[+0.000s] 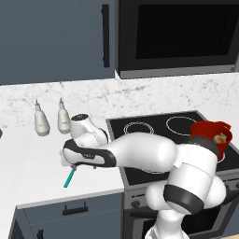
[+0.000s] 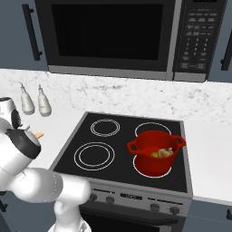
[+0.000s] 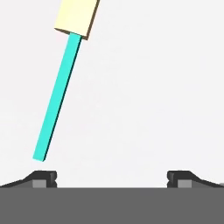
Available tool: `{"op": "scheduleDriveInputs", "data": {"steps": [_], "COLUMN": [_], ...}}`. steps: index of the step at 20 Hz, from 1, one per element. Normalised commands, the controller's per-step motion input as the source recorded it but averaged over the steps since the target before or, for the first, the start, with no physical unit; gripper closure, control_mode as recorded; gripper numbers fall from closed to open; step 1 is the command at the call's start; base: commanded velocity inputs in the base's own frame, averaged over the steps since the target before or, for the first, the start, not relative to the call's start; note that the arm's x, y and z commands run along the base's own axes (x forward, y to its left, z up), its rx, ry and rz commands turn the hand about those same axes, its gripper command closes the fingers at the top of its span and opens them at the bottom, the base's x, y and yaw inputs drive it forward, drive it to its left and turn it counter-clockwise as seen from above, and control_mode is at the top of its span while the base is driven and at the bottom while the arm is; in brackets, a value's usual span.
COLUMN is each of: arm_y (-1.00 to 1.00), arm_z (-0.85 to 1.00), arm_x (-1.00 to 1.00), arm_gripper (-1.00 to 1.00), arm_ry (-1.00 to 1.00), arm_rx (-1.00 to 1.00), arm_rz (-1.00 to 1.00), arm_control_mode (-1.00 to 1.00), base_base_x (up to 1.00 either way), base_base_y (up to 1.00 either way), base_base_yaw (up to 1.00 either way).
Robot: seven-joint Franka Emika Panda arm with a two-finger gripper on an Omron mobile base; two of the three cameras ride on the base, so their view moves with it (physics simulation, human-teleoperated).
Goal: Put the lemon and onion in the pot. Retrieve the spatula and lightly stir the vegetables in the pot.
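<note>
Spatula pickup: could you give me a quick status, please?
Claw open above the counter. Spatula lying flat, ungrasped, off toward one finger. Lemon and onion in pot. Nothing obstructing.

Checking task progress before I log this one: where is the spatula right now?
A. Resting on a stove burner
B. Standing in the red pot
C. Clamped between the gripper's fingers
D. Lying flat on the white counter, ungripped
D: the spatula lies flat on the counter, off to one side of the open gripper, whose fingers touch nothing.

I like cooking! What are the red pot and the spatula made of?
The pot looks like glossy red enamelled metal, judging by its smooth, even shine. The spatula has a plain matte teal handle, maybe plastic, and a pale tan blade that could be wood. It's rendered, so that's uncertain.
</note>
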Motion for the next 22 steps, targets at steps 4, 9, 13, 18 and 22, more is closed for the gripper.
{"op": "scheduleDriveInputs", "data": {"steps": [4,9,13,18,22], "arm_y": [0.13,0.16,0.17,0.11,0.23], "arm_z": [-0.05,-0.11,-0.06,-0.14,-0.29], "arm_x": [0.00,0.00,0.00,0.00,0.00], "arm_gripper": [-1.00,-1.00,-1.00,-1.00,-1.00], "arm_ry": [0.00,-0.04,0.00,0.01,0.03], "arm_rx": [0.01,0.03,0.12,0.11,0.00], "arm_rz": [-0.04,-0.05,-0.02,-0.01,0.00], "arm_control_mode": [-1.00,-1.00,-1.00,-1.00,-1.00], "base_base_x": [0.00,0.00,0.00,0.00,0.00], "base_base_y": [0.00,0.00,0.00,0.00,0.00], "base_base_yaw": [0.00,0.00,0.00,0.00,0.00]}}
